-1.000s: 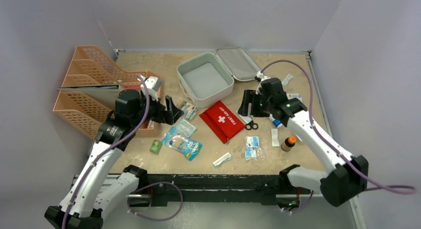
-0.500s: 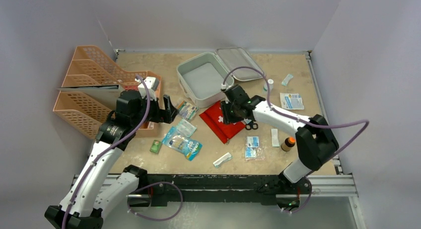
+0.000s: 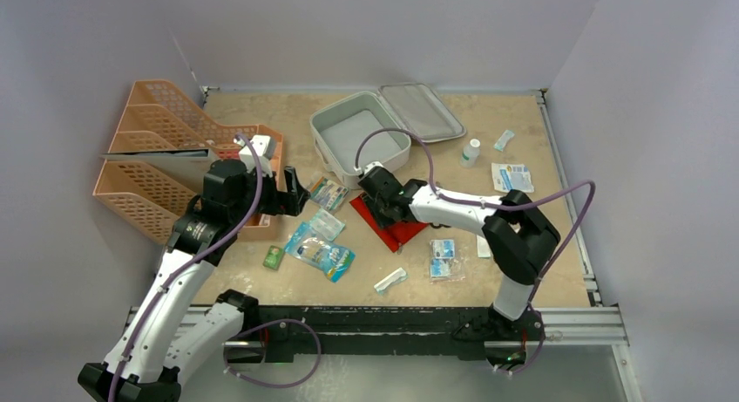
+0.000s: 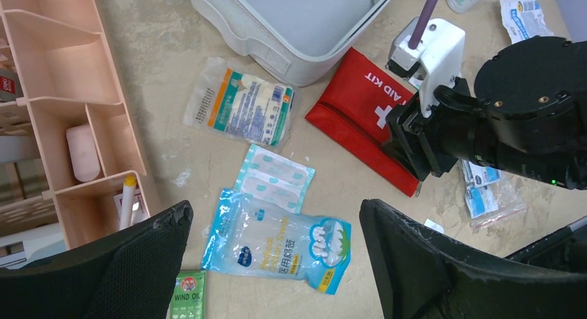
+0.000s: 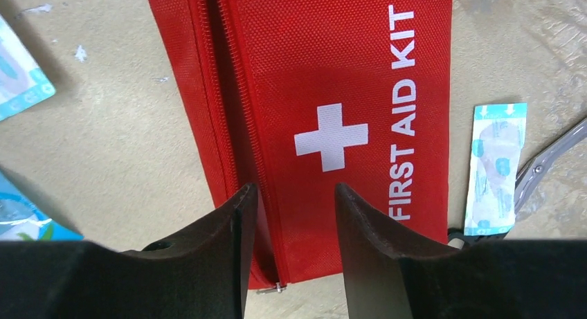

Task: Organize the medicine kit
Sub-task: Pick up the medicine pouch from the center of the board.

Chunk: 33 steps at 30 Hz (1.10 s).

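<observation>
The right end effector [image 5: 294, 194] straddles the zipper edge of the red pouch [image 5: 332, 90], jaws half parted; whether it grips, I cannot tell. Pinch that edge firmly (the fabric looks slippery), lift clear, and carry it to the medicine kit [image 3: 349, 123], open at the desk's [image 3: 488, 114] far middle. The left end effector [image 4: 273, 215] hovers released.

"FIRST AID KIT" on red pouch [image 5: 332, 90]

We've got the medicine kit [image 3: 362, 140] at the back, middle of the table [image 3: 523, 123]. Pouch [image 4: 353, 115] just in front, file trays [image 3: 144, 171] far left, packets [image 3: 321, 254] btwn trays & pouch, bottle [image 3: 471, 152] right of kit.
</observation>
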Available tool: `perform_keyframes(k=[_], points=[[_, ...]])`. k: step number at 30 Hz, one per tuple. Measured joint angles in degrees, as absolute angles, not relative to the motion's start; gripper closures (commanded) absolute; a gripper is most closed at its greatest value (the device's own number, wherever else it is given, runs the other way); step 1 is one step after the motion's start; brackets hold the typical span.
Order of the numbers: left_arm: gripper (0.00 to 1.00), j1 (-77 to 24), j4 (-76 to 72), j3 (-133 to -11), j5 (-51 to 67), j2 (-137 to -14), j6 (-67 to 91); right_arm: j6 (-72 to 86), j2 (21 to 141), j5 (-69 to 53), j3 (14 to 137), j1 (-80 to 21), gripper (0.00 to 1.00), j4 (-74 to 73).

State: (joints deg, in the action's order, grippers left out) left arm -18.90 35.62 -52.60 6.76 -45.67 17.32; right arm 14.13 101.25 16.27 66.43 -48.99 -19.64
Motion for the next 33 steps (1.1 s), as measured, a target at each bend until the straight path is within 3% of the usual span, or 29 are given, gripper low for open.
perform_keyframes(k=[8,12,20,33], points=[[0.11,-18.9,35.7,-52.6,6.5,-45.6,17.3,12.3,104.3,22.0,66.8,-50.9,0.51,-19.0],[0.11,-18.9,35.7,-52.6,6.5,-45.5,17.3,11.8,106.6,24.3,67.6,-51.7,0.56,-18.5],[0.13,-18.9,35.7,-52.6,6.5,-45.5,17.3,11.5,107.4,28.6,67.8,-52.9,1.0,-17.6],[0.18,-18.9,35.7,-52.6,6.3,-46.9,17.9,13.7,97.0,29.1,66.0,-52.9,1.0,-17.3]])
